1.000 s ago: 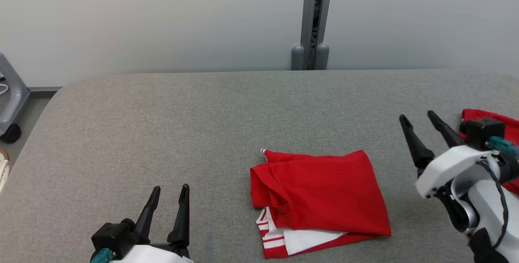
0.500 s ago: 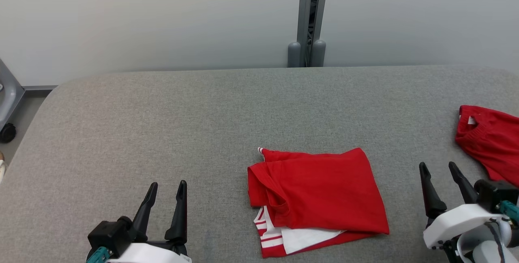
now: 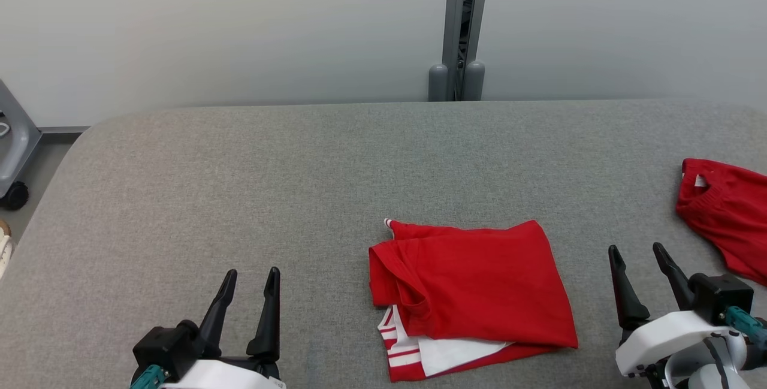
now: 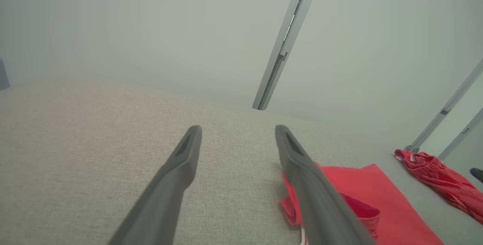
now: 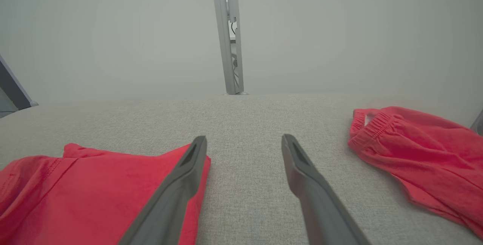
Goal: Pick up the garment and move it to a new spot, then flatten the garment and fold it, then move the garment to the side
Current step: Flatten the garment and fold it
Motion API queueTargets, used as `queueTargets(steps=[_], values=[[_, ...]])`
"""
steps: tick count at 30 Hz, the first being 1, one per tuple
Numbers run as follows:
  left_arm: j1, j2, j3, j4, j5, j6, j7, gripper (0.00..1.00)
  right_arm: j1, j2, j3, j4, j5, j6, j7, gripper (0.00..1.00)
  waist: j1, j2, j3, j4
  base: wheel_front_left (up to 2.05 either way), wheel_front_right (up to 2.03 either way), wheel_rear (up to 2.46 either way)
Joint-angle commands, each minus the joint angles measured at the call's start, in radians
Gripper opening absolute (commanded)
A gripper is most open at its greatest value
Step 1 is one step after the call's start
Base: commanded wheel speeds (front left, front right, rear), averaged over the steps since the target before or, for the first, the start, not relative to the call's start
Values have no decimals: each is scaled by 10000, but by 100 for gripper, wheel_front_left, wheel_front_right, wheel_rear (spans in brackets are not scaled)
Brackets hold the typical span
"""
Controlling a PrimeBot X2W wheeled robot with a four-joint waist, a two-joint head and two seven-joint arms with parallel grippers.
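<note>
A folded red garment (image 3: 473, 284) w/ white, red-striped trim lies on a grey fabric-covered table (image 3: 239, 185), a little right of centre & toward the near edge in the head view. It forms a rough rectangle. A sleeve-like flap is doubled over on its left side, a white layer w/ red stripes peeks out at the near-left corner, & a small striped tip pokes out at the far-left corner.

The left gripper (image 3: 252, 271) sits at lower left over bare table, well apart from the garment, its two long dark fingers spread & pointing toward the far wall w/ nothing between them. In the left wrist view the garment lies beyond & to the right of the fingers, partly hidden by one of them.

The right gripper (image 3: 635, 248) sits at lower right, jaws likewise spread & empty, between the folded garment & a crumpled red garment w/ an elastic waistband (image 3: 722, 221) at the table's right edge, touching neither. In the right wrist view one finger crosses in front of the folded garment's edge; the crumpled one lies off to the right.

Behind the table's far edge: a grey metal post (image 3: 460, 29) against a pale wall (image 3: 239, 29). A grey wheeled frame (image 3: 15, 155) stands on the floor at far left.
</note>
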Motion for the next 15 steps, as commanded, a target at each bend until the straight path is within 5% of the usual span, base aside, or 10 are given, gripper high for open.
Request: queueTargets(steps=[1, 8, 9, 10, 12, 15], values=[[-69, 39, 8, 0, -23, 10, -39, 100, 136, -40, -14, -41, -90, -1, -46, 100, 0, 0, -5, 28, 0, 0, 0], [-56, 39, -15, 37, -56, 20, -39, 100, 119, -48, 68, -1, -206, -1, -47, 100, 0, 0, -10, 92, 0, 0, 0], [-55, 40, -14, 38, -57, 19, -39, 100, 109, -56, 117, 17, -211, -1, -47, 82, 0, 0, -3, 100, 0, 0, 0], [-55, 40, -14, 38, -57, 19, -39, 100, 109, -56, 117, 17, -211, -1, -47, 82, 0, 0, -3, 100, 0, 0, 0], [-58, 39, -25, 46, -57, 15, -39, 100, 51, -78, 214, 32, -226, -1, -47, 1, 0, 0, 13, 118, 0, 0, 0], [-60, 39, -47, 54, -51, 11, -39, 100, -126, -14, 479, -77, -169, -1, -47, 0, 0, 0, 47, 148, 0, 0, 0]])
